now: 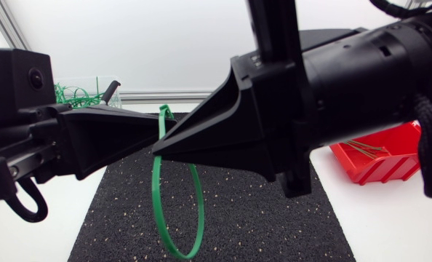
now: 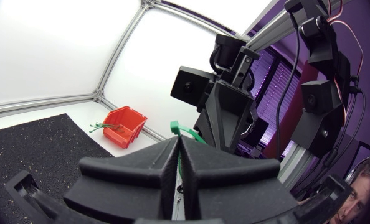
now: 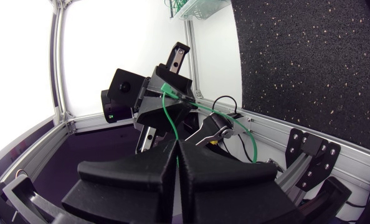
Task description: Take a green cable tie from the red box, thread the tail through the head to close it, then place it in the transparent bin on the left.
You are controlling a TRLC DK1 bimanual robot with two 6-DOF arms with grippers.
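Both arms are raised close under the head camera, gripper tips meeting over the black mat point(image 1: 260, 218). A green cable tie point(image 1: 156, 191) hangs between them, bent into a loop below the tips. My left gripper point(image 1: 169, 132) is shut on the tie, whose strap point(image 2: 180, 167) shows in the slit between its fingers. My right gripper point(image 1: 158, 151) is shut on the tie too; the strap point(image 3: 167, 118) runs from its closed fingers point(image 3: 177, 149) up to the left gripper point(image 3: 166, 93). The red box point(image 1: 380, 160) sits at the right and the transparent bin point(image 1: 85, 91) at the back left.
The red box point(image 2: 124, 124) holds a few green ties. The transparent bin point(image 3: 197, 7) contains several green ties. An aluminium frame rail point(image 1: 161, 95) runs along the table's far edge behind the mat.
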